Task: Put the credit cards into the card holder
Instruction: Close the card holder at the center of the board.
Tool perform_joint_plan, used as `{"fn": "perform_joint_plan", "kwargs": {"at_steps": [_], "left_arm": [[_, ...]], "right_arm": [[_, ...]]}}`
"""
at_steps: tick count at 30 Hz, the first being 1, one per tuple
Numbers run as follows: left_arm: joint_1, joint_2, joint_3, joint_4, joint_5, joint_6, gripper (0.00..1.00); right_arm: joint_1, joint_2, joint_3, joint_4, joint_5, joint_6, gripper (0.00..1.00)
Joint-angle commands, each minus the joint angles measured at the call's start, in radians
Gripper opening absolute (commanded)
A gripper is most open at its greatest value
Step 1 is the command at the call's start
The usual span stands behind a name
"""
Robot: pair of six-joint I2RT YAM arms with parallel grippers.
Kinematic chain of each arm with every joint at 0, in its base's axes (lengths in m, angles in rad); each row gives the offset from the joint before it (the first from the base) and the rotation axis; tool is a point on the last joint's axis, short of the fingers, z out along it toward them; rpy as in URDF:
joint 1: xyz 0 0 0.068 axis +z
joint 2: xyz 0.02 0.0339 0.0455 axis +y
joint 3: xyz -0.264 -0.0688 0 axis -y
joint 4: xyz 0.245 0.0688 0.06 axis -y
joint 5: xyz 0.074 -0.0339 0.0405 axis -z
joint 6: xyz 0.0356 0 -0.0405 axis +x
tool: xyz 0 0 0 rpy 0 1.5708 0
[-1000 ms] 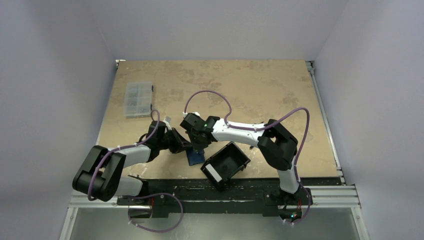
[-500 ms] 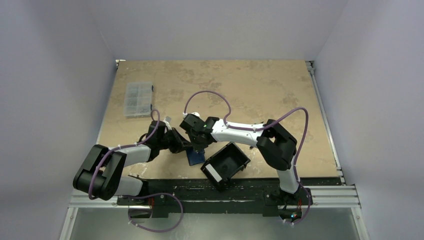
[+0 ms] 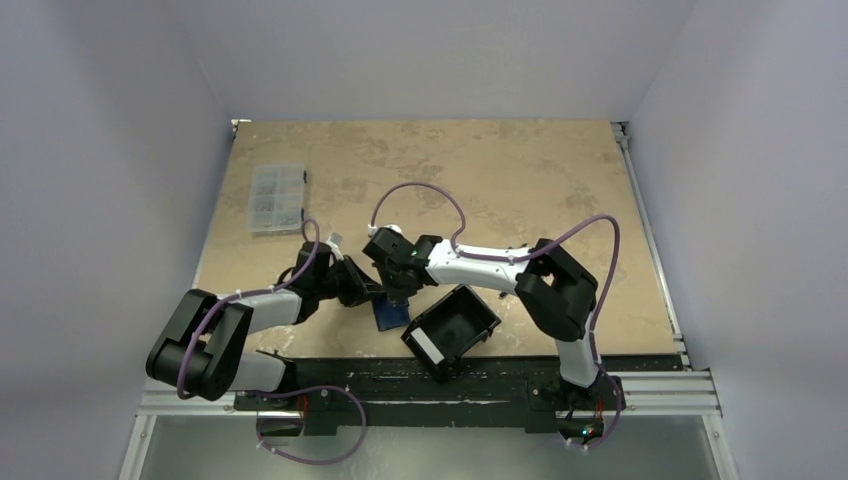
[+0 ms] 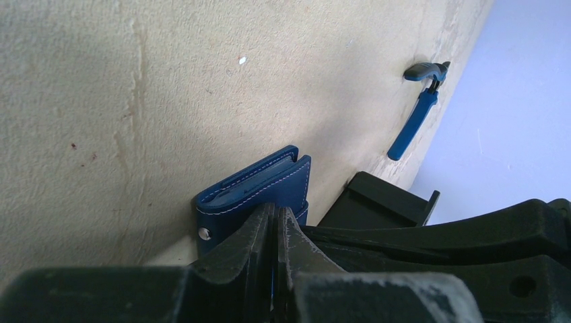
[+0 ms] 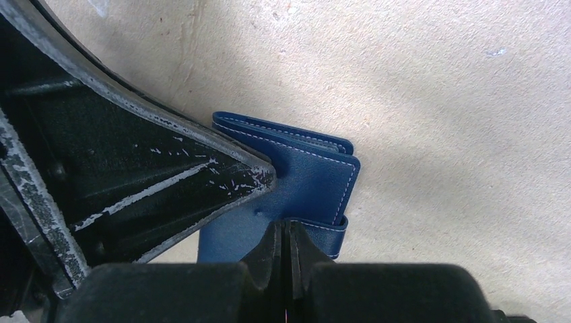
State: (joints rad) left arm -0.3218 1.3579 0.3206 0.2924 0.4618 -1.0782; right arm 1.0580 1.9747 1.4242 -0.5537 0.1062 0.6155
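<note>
Card holder (image 3: pixel 392 316): blue, folded, lying on the worktop (image 3: pixel 500 180) near its near edge, just left of the black tray (image 3: pixel 452 328). The tray's white label (image 3: pixel 428 347) cannot be read.

Left end effector (image 4: pixel 276 222): fingers pressed together, pinching a blue flap of the holder.

Right end effector (image 5: pixel 286 232): fully closed, its tips touching the holder's edge. No grip can be confirmed.

Smooth stitched blue leather-look card holder (image 5: pixel 306 178), matt black plastic right gripper (image 5: pixel 283 232), mottled matt tan tabletop (image 5: pixel 438 81)
</note>
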Motion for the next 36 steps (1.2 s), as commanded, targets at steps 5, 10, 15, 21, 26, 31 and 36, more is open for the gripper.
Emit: {"fn": "perform_joint_plan", "kwargs": {"at_steps": [5,10,15,21,26,31,36], "left_arm": [[0.006,0.006,-0.035,0.040,-0.018,0.010,0.04],[0.006,0.013,-0.056,0.068,-0.027,-0.004,0.03],[0.006,0.021,-0.063,0.080,-0.030,-0.012,0.02],[0.006,0.014,-0.073,0.100,-0.034,-0.036,0.02],[0.006,-0.011,-0.076,0.090,-0.045,-0.040,0.02],[0.006,-0.017,-0.058,0.074,-0.019,-0.023,0.02],[0.006,-0.033,-0.018,0.027,0.015,0.038,0.08]], "right_arm": [[0.040,0.024,-0.103,0.064,0.032,0.082,0.00],[0.091,0.054,-0.188,0.133,0.166,0.147,0.00],[0.153,0.076,-0.226,0.144,0.252,0.170,0.00],[0.201,0.082,-0.270,0.152,0.219,0.192,0.00],[0.195,-0.025,-0.428,0.266,0.145,0.226,0.00],[0.188,-0.086,-0.522,0.383,0.083,0.214,0.00],[0.186,-0.129,-0.588,0.482,0.056,0.182,0.00]]}}
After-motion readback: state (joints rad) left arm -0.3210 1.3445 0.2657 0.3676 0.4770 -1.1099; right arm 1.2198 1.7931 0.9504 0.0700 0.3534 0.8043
